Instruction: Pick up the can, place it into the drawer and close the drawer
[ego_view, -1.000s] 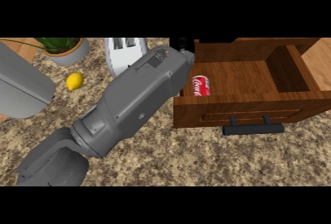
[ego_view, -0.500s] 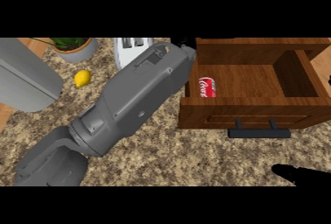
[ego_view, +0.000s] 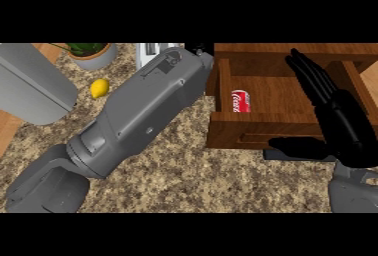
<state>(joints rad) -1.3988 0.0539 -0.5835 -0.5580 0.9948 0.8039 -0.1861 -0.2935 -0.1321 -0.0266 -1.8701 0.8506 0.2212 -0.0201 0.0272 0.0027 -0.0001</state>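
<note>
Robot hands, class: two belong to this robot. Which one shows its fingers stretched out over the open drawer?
The right robot hand, black, fingers straight above the drawer holding the can. The left robot hand is hidden beyond its grey forearm.

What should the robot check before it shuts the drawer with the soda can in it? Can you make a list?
1. Can inside the drawer: ok, it lies on the drawer's floor.
2. Can let go: ok, no hand touches it.
3. Drawer shut: not ok, it is open.
4. Right hand ready to push: ok, it is open with straight fingers over the drawer, thumb near the handle.
5. Left hand out of the drawer: cannot tell, the left forearm hides it.
6. Lemon clear of the drawer: ok, it sits away on the counter.
</note>
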